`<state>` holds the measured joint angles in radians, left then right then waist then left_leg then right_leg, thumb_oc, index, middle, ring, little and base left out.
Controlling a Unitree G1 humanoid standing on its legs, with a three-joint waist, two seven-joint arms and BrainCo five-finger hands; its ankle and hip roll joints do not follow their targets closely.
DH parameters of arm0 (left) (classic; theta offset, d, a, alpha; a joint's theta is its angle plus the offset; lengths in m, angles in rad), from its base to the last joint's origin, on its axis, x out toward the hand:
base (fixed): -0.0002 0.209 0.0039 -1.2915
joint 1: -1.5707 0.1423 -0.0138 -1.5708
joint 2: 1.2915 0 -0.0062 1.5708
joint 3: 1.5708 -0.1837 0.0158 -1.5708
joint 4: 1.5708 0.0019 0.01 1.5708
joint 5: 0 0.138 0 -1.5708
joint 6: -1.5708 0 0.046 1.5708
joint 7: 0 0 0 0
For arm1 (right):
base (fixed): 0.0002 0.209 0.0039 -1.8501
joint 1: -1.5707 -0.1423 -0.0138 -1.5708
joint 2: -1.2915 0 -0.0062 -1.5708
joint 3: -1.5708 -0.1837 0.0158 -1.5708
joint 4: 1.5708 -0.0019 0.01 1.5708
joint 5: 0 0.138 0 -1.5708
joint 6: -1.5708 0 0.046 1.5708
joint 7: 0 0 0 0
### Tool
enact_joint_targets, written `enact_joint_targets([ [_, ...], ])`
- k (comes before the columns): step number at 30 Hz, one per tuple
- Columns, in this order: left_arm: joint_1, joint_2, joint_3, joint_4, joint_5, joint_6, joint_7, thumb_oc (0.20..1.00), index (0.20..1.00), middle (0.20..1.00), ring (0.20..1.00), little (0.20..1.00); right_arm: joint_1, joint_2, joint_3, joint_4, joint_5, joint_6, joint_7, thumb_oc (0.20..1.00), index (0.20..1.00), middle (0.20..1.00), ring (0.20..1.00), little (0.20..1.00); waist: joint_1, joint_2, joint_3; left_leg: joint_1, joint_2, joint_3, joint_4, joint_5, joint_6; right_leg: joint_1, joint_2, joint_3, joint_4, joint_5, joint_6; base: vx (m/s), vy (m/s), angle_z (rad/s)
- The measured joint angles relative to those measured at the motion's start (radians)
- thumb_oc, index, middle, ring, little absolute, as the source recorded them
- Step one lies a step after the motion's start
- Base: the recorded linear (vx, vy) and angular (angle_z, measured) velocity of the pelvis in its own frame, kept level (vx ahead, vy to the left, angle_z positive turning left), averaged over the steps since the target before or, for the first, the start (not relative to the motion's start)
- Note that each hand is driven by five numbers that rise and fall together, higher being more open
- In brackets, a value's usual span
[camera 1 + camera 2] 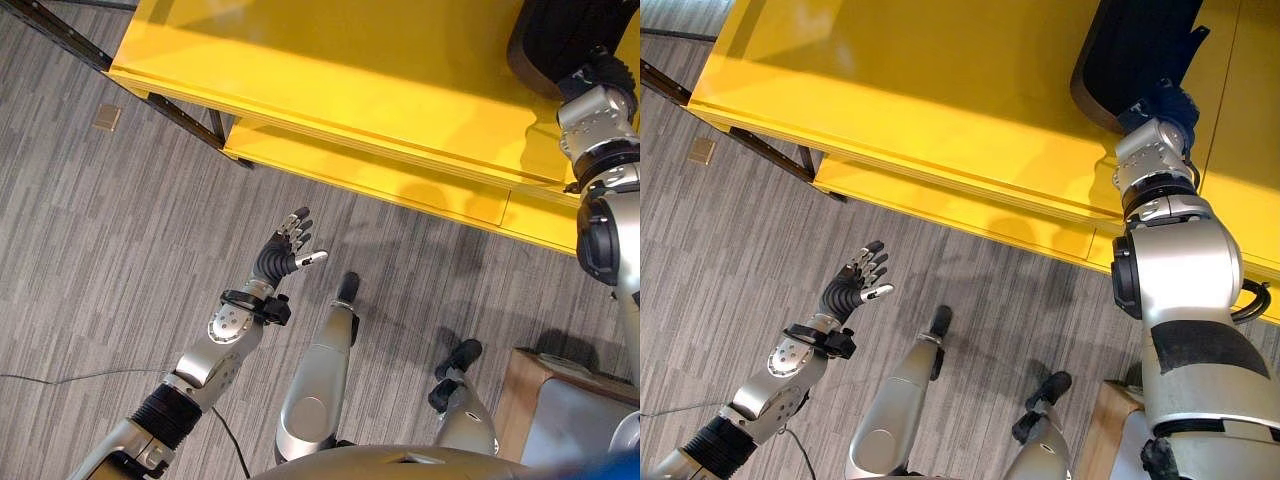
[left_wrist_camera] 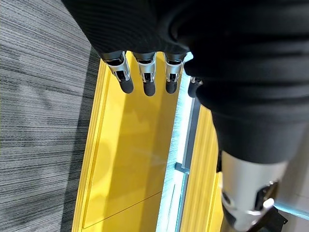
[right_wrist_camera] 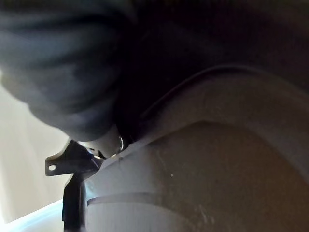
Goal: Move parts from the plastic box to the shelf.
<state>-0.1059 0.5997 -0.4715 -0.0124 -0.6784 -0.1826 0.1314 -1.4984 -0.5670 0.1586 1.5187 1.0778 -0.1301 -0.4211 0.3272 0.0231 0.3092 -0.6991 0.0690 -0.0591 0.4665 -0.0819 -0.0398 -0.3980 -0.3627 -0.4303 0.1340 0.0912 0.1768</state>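
Observation:
A large dark curved part (image 1: 1135,45) lies on the top board of the yellow shelf (image 1: 940,90) at the far right. My right hand (image 1: 1157,108) reaches up to its near edge, and the dark cover hides the fingers. From the right wrist view, a curved grey surface of the part (image 3: 203,179) sits very close. My left hand (image 1: 285,250) hovers over the carpet in front of the shelf, open with straight fingers (image 2: 147,77) and nothing in it.
A lower yellow board (image 1: 400,185) juts out under the top one. Dark metal shelf legs (image 1: 190,115) stand at the left. A grey box (image 1: 580,420) on a wooden stand (image 1: 520,385) sits at the near right. A small tan plate (image 1: 107,118) is set in the carpet.

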Motion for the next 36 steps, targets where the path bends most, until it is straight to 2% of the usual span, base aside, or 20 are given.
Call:
enact_joint_targets([
  [1,0.000,0.000,0.000,0.000,0.000,0.000,0.000,1.000,1.000,1.000,1.000,1.000,0.000,0.000,0.000,0.000,0.000,0.000,0.000,0.200,0.200,0.200,0.200,0.200,0.000,0.000,0.000,0.000,0.000,0.000,0.000,0.000,0.000,0.000,0.000,0.000,0.000,0.000,0.000,-0.03,-0.001,0.00],
  [2,-0.001,0.000,0.000,0.000,0.000,0.000,0.000,1.000,1.000,1.000,1.000,1.000,0.000,0.000,0.000,0.000,0.000,0.000,-0.001,1.000,1.000,1.000,1.000,1.000,0.000,0.000,0.000,0.000,0.000,0.000,0.000,0.000,0.000,0.000,0.000,0.000,0.000,0.000,0.000,-0.04,-0.002,0.00],
  [6,-0.014,-0.001,-0.001,0.000,0.000,0.000,0.008,1.000,1.000,1.000,1.000,1.000,0.000,0.001,-0.010,0.000,-0.001,-0.007,-0.016,1.000,1.000,1.000,1.000,1.000,-0.001,0.000,0.000,0.002,0.003,-0.003,-0.005,0.004,0.001,-0.001,0.001,-0.002,0.006,-0.001,0.001,-0.05,-0.026,0.02],
  [9,-0.026,0.000,-0.001,0.002,0.000,-0.001,0.028,1.000,1.000,1.000,1.000,1.000,0.001,0.009,-0.011,0.001,-0.006,-0.005,-0.030,1.000,1.000,1.000,1.000,1.000,-0.004,0.000,0.000,0.009,0.009,-0.008,-0.012,0.010,-0.003,-0.017,0.002,0.002,0.055,-0.028,-0.002,-0.01,-0.007,0.00],
  [19,-0.031,0.002,-0.002,0.005,-0.009,-0.001,0.030,1.000,1.000,1.000,1.000,1.000,0.001,0.036,0.007,-0.011,-0.043,-0.015,-0.061,1.000,1.000,1.000,1.000,1.000,-0.016,-0.006,-0.002,0.016,0.005,0.008,-0.010,0.011,-0.002,0.026,0.015,0.005,-0.048,0.030,-0.002,-0.01,-0.002,-0.03],
  [26,-0.028,0.005,-0.003,0.005,-0.009,-0.002,0.036,1.000,1.000,1.000,1.000,1.000,0.002,0.085,0.007,-0.045,-0.075,-0.018,-0.085,1.000,1.000,1.000,1.000,1.000,-0.041,-0.018,-0.006,0.016,0.004,0.012,-0.008,0.011,-0.002,0.033,0.018,0.006,-0.071,0.045,-0.004,0.00,0.000,0.00],
  [36,-0.045,0.006,-0.003,0.007,-0.009,-0.004,0.043,1.000,1.000,1.000,1.000,1.000,0.009,0.097,0.016,-0.146,-0.163,-0.019,-0.136,1.000,1.000,1.000,1.000,1.000,-0.069,-0.028,-0.005,0.016,0.011,0.022,0.002,0.008,0.002,0.044,0.029,0.016,-0.102,0.071,-0.005,-0.02,0.005,-0.04],
])
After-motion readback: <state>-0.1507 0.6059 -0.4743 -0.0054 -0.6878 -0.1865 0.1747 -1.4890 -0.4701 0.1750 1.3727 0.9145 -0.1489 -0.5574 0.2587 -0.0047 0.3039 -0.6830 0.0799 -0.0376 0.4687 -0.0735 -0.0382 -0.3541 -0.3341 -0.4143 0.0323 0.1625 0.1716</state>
